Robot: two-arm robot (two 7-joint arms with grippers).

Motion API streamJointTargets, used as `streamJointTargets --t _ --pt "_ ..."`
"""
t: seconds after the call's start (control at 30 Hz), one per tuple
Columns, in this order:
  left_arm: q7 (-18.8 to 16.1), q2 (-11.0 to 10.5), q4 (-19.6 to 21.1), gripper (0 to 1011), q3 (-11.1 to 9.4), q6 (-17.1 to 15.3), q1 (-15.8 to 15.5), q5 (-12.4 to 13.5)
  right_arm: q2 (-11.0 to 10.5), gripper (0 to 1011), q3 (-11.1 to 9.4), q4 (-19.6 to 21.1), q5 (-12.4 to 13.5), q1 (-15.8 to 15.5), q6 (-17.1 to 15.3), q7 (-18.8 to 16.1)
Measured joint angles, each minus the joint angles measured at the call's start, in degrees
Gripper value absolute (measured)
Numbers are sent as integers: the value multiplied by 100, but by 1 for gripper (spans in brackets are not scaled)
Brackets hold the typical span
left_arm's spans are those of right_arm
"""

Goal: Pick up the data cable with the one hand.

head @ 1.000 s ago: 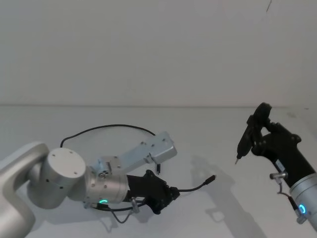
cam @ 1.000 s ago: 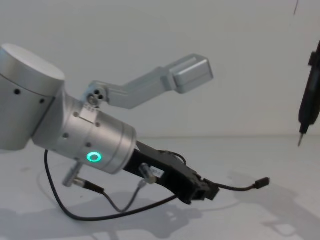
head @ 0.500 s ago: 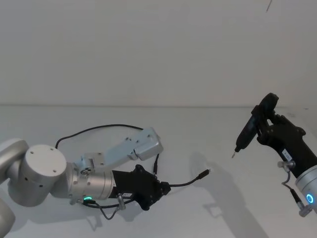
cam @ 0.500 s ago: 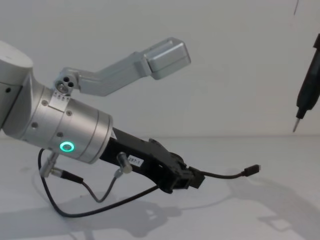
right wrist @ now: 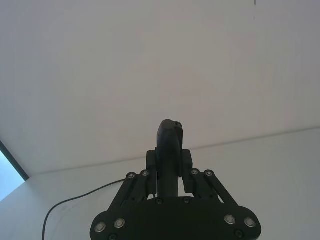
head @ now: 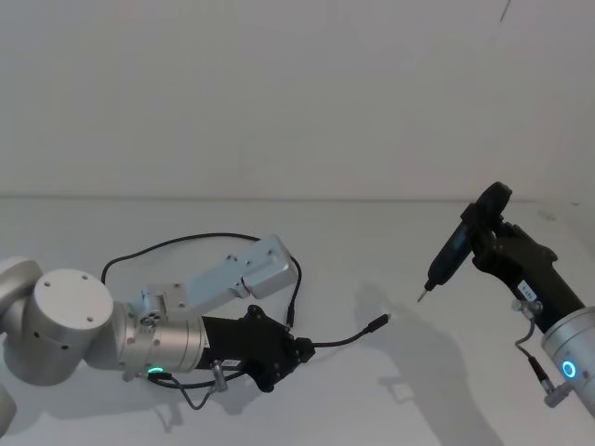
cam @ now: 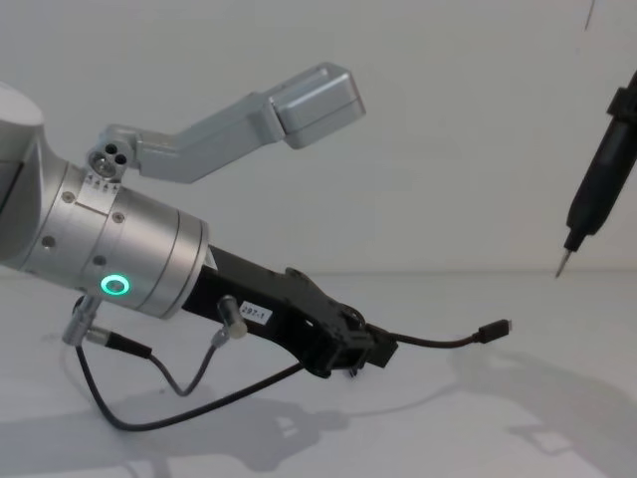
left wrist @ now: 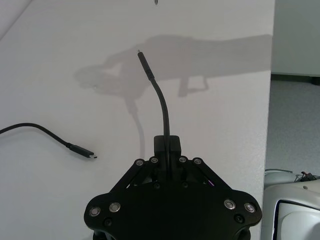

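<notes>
The data cable (head: 339, 338) is a thin black line. One short end juts from my left gripper (head: 286, 352), which is shut on it, and ends in a small plug (head: 380, 321) held above the white table. In the left wrist view the jaws pinch the cable (left wrist: 163, 112), and its other plug (left wrist: 84, 151) lies flat on the table. The rest of the cable (head: 186, 241) loops away behind the left arm. From the chest view, the left gripper (cam: 366, 350) is low and tilted, with the free plug (cam: 495, 328) in the air.
My right gripper (head: 484, 234) is raised at the right, shut on a black pen-shaped tool (head: 450, 253) whose metal tip (cam: 561, 267) points down. A short grey wire (cam: 189, 379) hangs under the left wrist. The table edge (left wrist: 271, 100) is close beside the left gripper.
The left arm has drawn back to the left and lifted a little, taking the held cable end with it. The right arm's tool has shifted slightly left.
</notes>
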State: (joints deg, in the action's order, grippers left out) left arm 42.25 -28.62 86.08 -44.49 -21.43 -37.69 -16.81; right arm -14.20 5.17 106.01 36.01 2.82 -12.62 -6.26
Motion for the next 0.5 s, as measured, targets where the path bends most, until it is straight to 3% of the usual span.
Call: streamJointTargets --t 0.5 --pt "13 -39 28 44 12 25 7 -13 69 279 136 -477 134 210 98 -55"
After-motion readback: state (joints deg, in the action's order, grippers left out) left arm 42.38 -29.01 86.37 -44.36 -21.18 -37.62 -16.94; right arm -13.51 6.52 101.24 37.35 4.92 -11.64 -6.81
